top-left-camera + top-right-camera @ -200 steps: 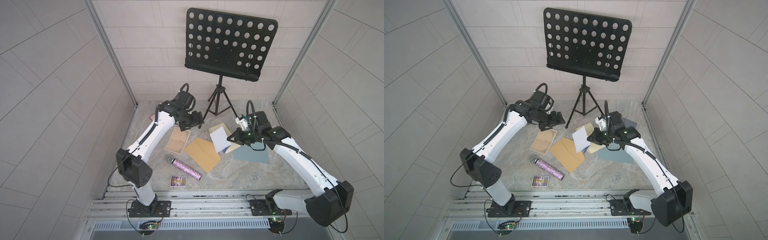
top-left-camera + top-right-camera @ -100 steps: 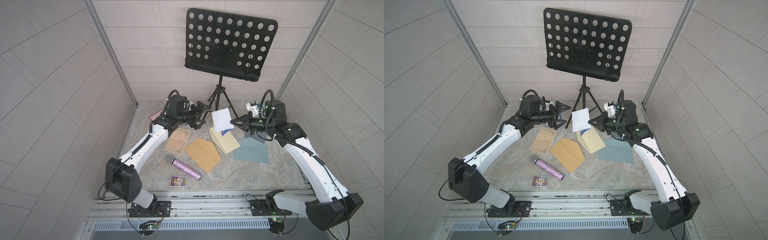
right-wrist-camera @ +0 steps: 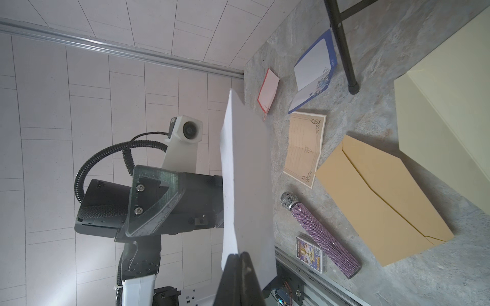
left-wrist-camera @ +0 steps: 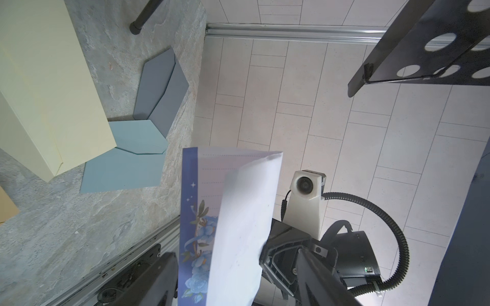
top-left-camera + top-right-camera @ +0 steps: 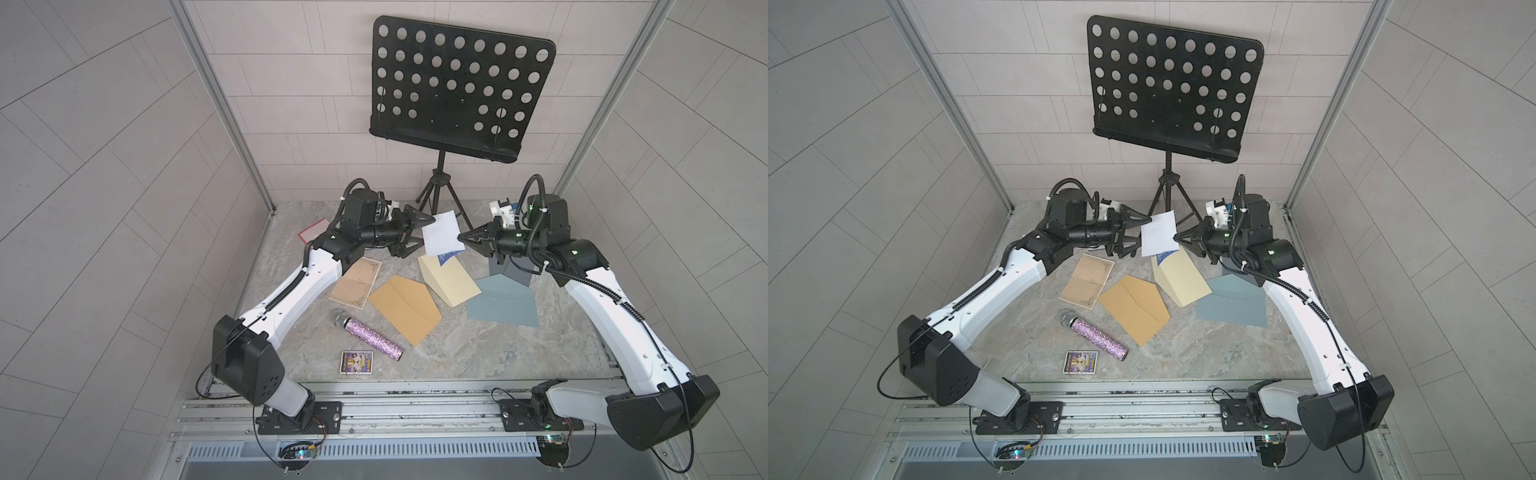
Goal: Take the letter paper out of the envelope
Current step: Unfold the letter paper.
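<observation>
Black and clamped shut, the right tool (image 5: 460,237) pinched one edge of the white letter paper (image 5: 441,232), held clear above the cream envelope (image 5: 451,282) on the table (image 5: 457,353). The left tool (image 5: 420,232) stood wide, jaws straddling the paper's opposite edge.

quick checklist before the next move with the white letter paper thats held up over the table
1. Right jaws shut on the white folded letter paper: ok.
2. Left jaws open, straddling the paper's opposite edge without pinching it: ok.
3. Paper clear of the cream paper envelope: ok. Its blue-printed lower corner overlaps the envelope's mouth in both top views, but the wrist views show a gap.
4. Paper apart from the black music stand's tripod leg: ok. A gap shows in both wrist views.
5. Paper opened out flat: not ok. It is folded over in the left wrist view.
</observation>
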`<state>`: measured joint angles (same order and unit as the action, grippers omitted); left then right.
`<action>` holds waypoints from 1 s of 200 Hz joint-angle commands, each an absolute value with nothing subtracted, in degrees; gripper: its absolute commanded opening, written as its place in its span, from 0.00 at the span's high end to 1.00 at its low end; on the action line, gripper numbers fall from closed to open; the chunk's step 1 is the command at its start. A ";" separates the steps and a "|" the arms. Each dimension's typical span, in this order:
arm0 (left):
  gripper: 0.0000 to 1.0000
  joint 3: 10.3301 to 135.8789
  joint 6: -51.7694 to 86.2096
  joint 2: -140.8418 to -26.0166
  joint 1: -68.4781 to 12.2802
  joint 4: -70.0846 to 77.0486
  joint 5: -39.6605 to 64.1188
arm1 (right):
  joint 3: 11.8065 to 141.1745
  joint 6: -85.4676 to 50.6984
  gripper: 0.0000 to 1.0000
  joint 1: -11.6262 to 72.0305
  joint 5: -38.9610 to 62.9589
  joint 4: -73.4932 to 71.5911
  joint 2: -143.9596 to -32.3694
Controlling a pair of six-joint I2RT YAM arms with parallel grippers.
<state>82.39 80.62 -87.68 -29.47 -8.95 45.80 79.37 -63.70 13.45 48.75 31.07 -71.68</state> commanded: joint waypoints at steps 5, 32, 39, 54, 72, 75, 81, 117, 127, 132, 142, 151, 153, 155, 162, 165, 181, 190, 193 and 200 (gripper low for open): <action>0.37 83.04 82.22 -88.51 -31.03 -5.90 46.41 | 79.45 -65.07 1.00 13.62 49.79 30.17 -71.59; 0.48 83.58 82.49 -89.25 -31.77 -5.89 46.24 | 79.45 -65.21 1.00 13.71 50.26 30.06 -71.92; 0.53 83.63 82.46 -89.21 -31.79 -5.75 46.02 | 79.45 -65.14 1.00 13.80 50.36 30.06 -71.97; 0.64 83.97 82.45 -89.45 -31.82 -5.79 45.79 | 79.50 -64.98 1.00 13.89 50.72 30.43 -72.29; 0.76 84.71 82.69 -89.83 -31.96 -5.87 45.84 | 79.63 -63.97 1.00 14.23 50.84 31.63 -72.73; 0.79 84.81 82.70 -89.95 -31.97 -5.89 45.80 | 79.75 -63.75 1.00 14.35 50.74 31.88 -72.76; 0.86 85.05 82.74 -90.02 -31.93 -6.16 45.72 | 79.89 -63.20 1.00 14.49 50.68 32.37 -72.95; 1.00 86.67 82.84 -88.84 -31.87 -11.83 42.76 | 84.98 -50.47 0.81 15.95 44.89 43.74 -74.39; 1.00 87.33 82.64 -88.05 -31.52 -15.13 40.63 | 87.49 -43.58 0.65 16.99 38.97 49.33 -74.45; 1.00 87.60 82.53 -87.60 -31.32 -16.82 39.57 | 88.21 -40.64 0.59 17.70 35.59 51.14 -74.05; 1.00 88.16 82.48 -86.76 -30.75 -19.66 37.73 | 88.41 -36.41 0.49 19.29 29.15 52.26 -72.48; 1.00 89.10 82.00 -86.40 -30.20 -22.72 36.37 | 86.88 -34.04 0.44 20.62 24.78 50.64 -70.05; 1.00 89.36 81.80 -86.33 -30.01 -23.48 36.10 | 86.50 -33.58 0.44 20.98 23.91 50.08 -69.39; 1.00 89.69 81.60 -86.31 -29.91 -24.13 35.85 | 86.07 -33.07 0.43 21.35 22.81 49.61 -68.74; 1.00 90.97 80.66 -86.35 -29.44 -27.28 34.74 | 84.58 -31.13 0.40 23.19 18.86 47.86 -66.63; 1.00 91.57 80.14 -86.47 -29.27 -28.60 34.36 | 83.85 -29.96 0.39 24.23 17.10 46.97 -65.59; 1.00 94.77 78.06 -87.18 -28.66 -33.83 32.42 | 79.87 -20.21 0.34 33.82 2.55 42.12 -60.45; 1.00 95.74 77.94 -87.42 -28.56 -34.65 31.86 | 75.21 -14.45 0.32 39.81 -4.81 37.00 -57.25; 1.00 96.03 78.03 -87.51 -28.56 -34.77 31.82 | 73.56 -12.44 0.28 41.65 -6.95 34.98 -56.20; 1.00 96.97 78.13 -87.92 -28.56 -35.38 31.73 | 69.79 -7.68 0.16 45.43 -11.43 30.52 -54.14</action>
